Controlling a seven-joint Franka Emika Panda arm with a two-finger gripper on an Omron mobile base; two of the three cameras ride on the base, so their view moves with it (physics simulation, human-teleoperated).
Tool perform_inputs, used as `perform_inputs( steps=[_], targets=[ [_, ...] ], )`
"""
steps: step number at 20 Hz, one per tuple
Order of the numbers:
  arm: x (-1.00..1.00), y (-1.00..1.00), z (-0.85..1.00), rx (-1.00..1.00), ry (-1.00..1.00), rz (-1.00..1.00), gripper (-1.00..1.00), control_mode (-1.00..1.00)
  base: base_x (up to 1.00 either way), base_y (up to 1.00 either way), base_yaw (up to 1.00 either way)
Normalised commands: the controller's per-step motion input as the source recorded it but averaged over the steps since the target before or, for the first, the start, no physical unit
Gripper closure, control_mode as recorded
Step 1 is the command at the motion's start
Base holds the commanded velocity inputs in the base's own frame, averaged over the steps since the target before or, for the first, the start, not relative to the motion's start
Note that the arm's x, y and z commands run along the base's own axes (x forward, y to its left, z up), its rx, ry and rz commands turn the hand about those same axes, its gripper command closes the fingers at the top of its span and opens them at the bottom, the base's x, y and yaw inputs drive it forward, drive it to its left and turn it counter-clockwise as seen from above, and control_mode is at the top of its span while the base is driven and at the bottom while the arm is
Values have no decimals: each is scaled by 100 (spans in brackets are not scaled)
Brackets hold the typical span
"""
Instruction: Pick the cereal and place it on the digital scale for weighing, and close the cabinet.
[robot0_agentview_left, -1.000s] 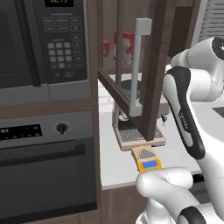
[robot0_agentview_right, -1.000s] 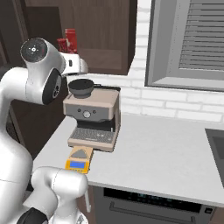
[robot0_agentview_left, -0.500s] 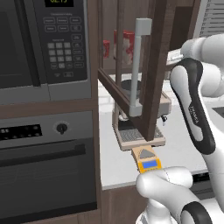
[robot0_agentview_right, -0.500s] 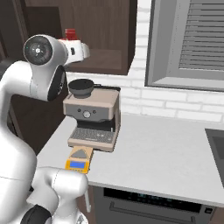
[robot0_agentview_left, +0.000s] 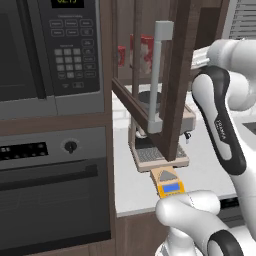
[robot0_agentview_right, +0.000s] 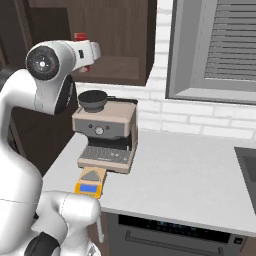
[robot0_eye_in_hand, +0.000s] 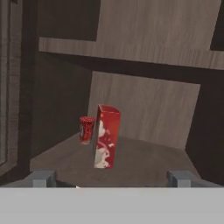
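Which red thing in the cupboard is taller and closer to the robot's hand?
The cereal, a tall red box with a pale picture. The small red cup stands apart behind it, farther back on the shelf.

Before me, the cabinet shelf (robot0_eye_in_hand: 144, 164) bears the upright cereal (robot0_eye_in_hand: 106, 136) and a can (robot0_eye_in_hand: 86, 130) just behind it.

Arm raised high, gripper (robot0_eye_in_hand: 112, 178) level, jaws spread wide, nothing held.
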Motion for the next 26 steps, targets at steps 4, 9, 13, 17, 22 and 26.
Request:
perform_inputs(
  steps=[4, 9, 13, 17, 22, 26],
  targets=[
    [11, 16, -1, 9, -4, 0, -100, -100, 0, 0, 0],
    [46, 14, 0, 10, 0, 6, -100, -100, 0, 0, 0],
    [60, 1, 0, 3, 2, 6, -100, -100, 0, 0, 0],
    [58, 0, 0, 0, 7, 3, -100, -100, 0, 0, 0],
    [39, 17, 0, -1, 2, 0, -100, -100, 0, 0, 0],
    [37, 30, 0, 0, 0, 0, -100, -100, 0, 0, 0]
  ],
)
